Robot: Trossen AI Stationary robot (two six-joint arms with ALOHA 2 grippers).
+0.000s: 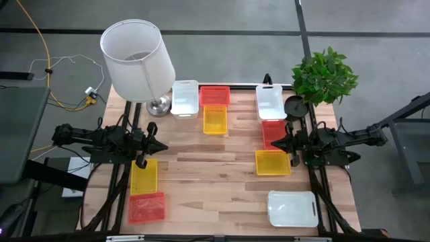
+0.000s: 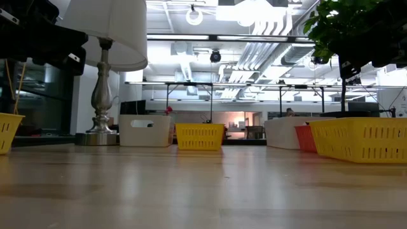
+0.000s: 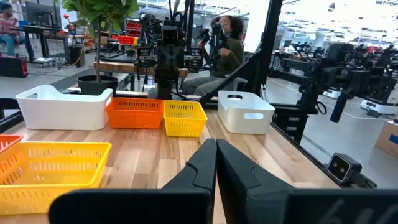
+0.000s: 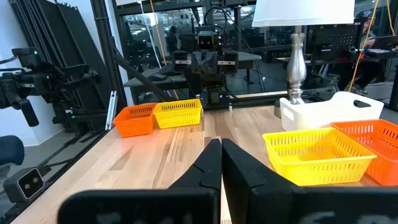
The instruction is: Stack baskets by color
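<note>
Nine baskets (image 1: 214, 119) lie on the tabletop (image 1: 215, 181): three at the far middle beside the lamp (image 1: 138, 60), three in a column at the right below the plant (image 1: 324, 75), two stacked lengthwise at the near left, one at the near right corner. Left claw (image 1: 161, 146) and right claw (image 1: 275, 143) face each other across the middle.

Nine baskets lie scattered on the wooden table (image 1: 222, 175). At the far edge, a white basket (image 1: 185, 98), a red basket (image 1: 214, 95) and a yellow basket (image 1: 215, 120) cluster right of the lamp (image 1: 138, 60). The left gripper (image 1: 158, 145) and right gripper (image 1: 277, 142), both closed, face each other.
</note>
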